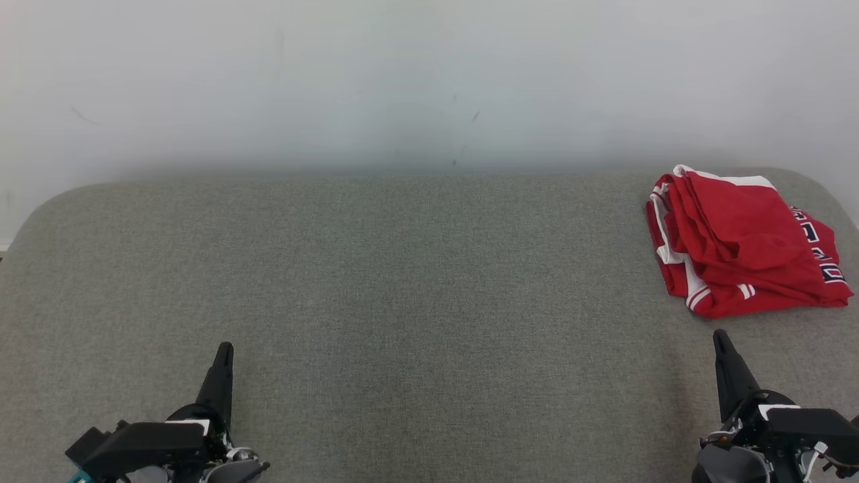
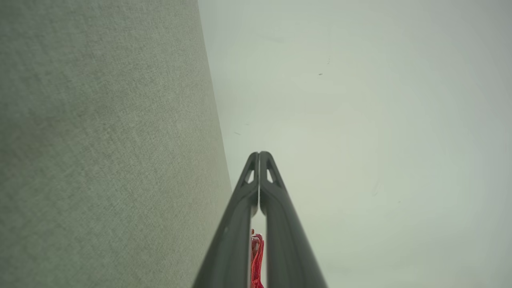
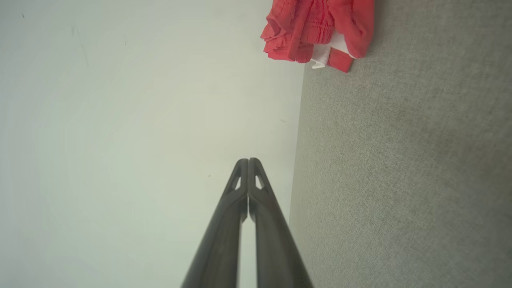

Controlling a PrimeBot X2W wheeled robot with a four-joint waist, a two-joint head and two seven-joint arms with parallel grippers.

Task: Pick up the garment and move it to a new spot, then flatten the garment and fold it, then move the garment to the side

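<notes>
The garment [image 1: 738, 245] is red with white trim and dark lettering, lying folded in a compact pile at the far right of the grey fabric surface [image 1: 402, 282]. In the right wrist view the garment [image 3: 320, 28] shows at the top, by the surface's far edge. A sliver of red garment [image 2: 257, 256] shows in the gap between the left fingers, far behind them. My left gripper [image 1: 225, 349] rests at the lower left, shut and empty. My right gripper [image 1: 719, 335] rests at the lower right, shut and empty, a short way in front of the garment. Both grippers' tips [image 2: 259, 154] [image 3: 248, 161] touch.
A pale wall [image 1: 429, 80] rises right behind the grey surface. The surface has rounded far corners, and the garment sits near its right edge. Wide bare fabric stretches between the two grippers.
</notes>
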